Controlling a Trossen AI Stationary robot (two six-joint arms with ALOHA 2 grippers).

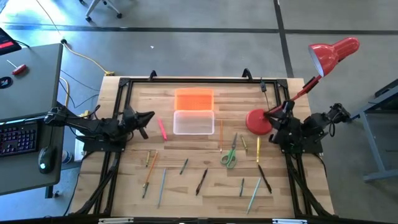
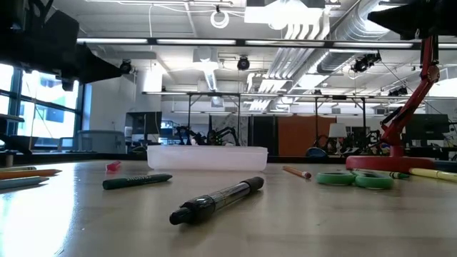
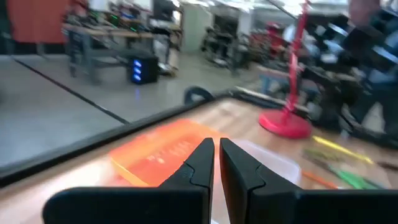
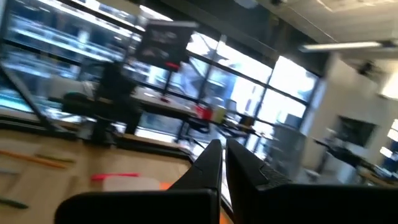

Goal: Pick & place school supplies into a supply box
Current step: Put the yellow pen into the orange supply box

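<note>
Your left gripper (image 1: 149, 116) hangs beside the pink marker (image 1: 162, 129), fingers nearly together on nothing; your right gripper (image 1: 268, 114), fingers together, waits near the red lamp's base

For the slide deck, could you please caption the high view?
Both arms wait at the table's sides, clear supply box open beside its orange lid, pens and green scissors scattered in front.

Supply box (image 1: 193, 122): clear, open, frame centre.
Orange lid (image 1: 194, 99): flat, directly above box.
Pink marker (image 1: 162, 129): left of box.
Scissors (image 1: 229, 156): green-handled, lower right of box.
</note>
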